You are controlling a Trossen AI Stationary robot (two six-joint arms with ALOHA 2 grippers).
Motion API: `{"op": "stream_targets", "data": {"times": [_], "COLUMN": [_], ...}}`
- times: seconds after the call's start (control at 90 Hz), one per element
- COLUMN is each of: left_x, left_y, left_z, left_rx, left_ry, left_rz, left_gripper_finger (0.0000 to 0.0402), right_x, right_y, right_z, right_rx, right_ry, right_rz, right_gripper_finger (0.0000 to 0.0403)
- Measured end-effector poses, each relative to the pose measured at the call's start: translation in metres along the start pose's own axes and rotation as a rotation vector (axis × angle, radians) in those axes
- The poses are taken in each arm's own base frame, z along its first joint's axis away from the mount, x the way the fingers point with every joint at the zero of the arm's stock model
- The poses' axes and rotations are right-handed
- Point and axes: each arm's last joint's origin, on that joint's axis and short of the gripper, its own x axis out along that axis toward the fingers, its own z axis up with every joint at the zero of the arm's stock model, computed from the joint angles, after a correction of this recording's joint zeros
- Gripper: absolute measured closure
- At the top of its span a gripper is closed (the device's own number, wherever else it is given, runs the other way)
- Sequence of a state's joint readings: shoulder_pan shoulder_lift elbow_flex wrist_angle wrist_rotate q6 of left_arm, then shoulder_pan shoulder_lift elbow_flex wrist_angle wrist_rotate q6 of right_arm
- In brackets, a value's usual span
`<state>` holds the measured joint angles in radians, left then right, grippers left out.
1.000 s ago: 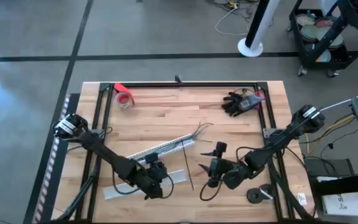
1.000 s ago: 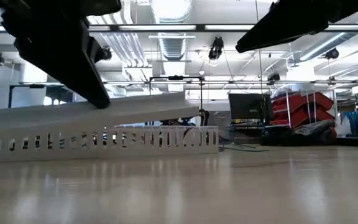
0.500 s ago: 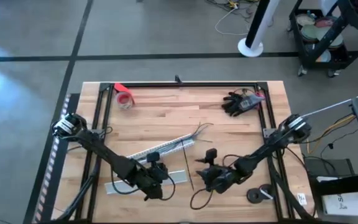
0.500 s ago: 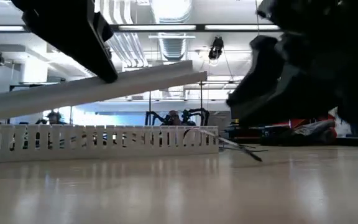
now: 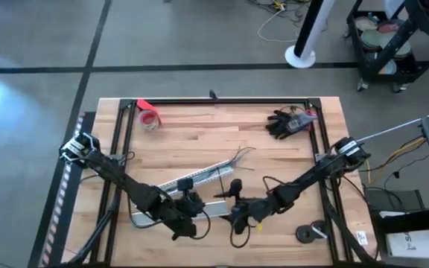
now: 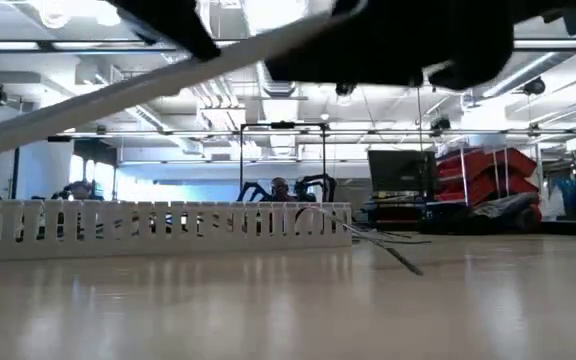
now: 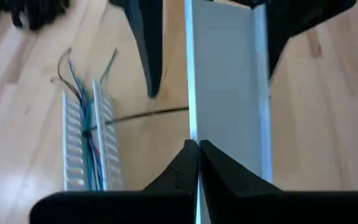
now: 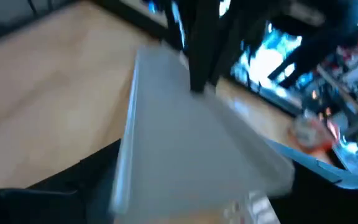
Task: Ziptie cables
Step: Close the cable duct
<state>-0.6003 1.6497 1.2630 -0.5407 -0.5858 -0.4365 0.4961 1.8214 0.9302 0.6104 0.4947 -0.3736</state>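
A long flat white strip (image 5: 159, 214) hangs tilted over the table's near part; in the low view the strip (image 6: 138, 85) rises toward the right. My left gripper (image 7: 196, 149) is shut on it. My right gripper (image 5: 234, 211) is open at the strip's right end, one finger (image 7: 149, 56) on each side; whether they touch, I cannot tell. The cables (image 7: 82, 127), blue, green and dark, lie inside a white slotted duct (image 5: 196, 177) on the table, their ends fanning out (image 5: 240, 153). A thin black tie (image 7: 148, 115) lies beside the duct. My left gripper pinches one long edge of the white strip (image 7: 191, 124) between its two fingers, right of the strip's middle. The fingers lie along the strip. The strip is lifted clear of the duct, tilted, its right end higher.
A red tape roll (image 5: 149, 117) sits at the far left and a black glove (image 5: 285, 123) at the far right. Dark discs (image 5: 311, 232) lie near the right front corner. Black frame rails (image 5: 222, 101) border the wooden top.
My left gripper has risen, lifting the white strip off the slotted duct; the strip's right end has gone higher than its left. My right gripper has moved toward the table's left edge and down until its fingers stand around the strip's right end.
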Motion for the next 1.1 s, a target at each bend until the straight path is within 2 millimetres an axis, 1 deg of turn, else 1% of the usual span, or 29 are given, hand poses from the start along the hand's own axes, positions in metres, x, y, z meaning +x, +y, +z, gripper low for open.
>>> {"op": "stream_targets", "data": {"times": [0.144,0.244,0.444,0.667,0.933,1.1], "left_x": [-0.008,-0.012,-0.018,-0.020,-0.021,-0.024], "left_y": [-0.001,-0.001,-0.001,0.000,0.000,0.003], "left_z": [0.014,0.022,0.032,0.034,0.035,0.036], "left_rx": [0.027,0.045,0.077,0.080,0.097,0.098], "left_ry": [-0.043,-0.068,-0.101,-0.110,-0.116,-0.116], "left_rz": [-0.011,-0.015,0.008,0.014,0.025,0.022], "left_gripper_finger": [0.0401,0.0401,0.0401,0.0401,0.0401,0.0398], "right_x": [-0.003,-0.003,-0.001,-0.001,0.000,0.000], "right_y": [-0.004,-0.007,-0.013,-0.015,-0.016,-0.017], "right_z": [0.012,0.021,0.042,0.048,0.052,0.054], "right_rx": [-0.007,-0.008,0.026,0.044,0.072,0.074], "right_ry": [-0.104,-0.143,-0.214,-0.225,-0.234,-0.239], "right_rz": [0.021,0.031,0.049,0.045,0.047,0.044], "right_gripper_finger": [0.0094,0.0098,0.0115,0.0140,0.0207,0.0209]}}
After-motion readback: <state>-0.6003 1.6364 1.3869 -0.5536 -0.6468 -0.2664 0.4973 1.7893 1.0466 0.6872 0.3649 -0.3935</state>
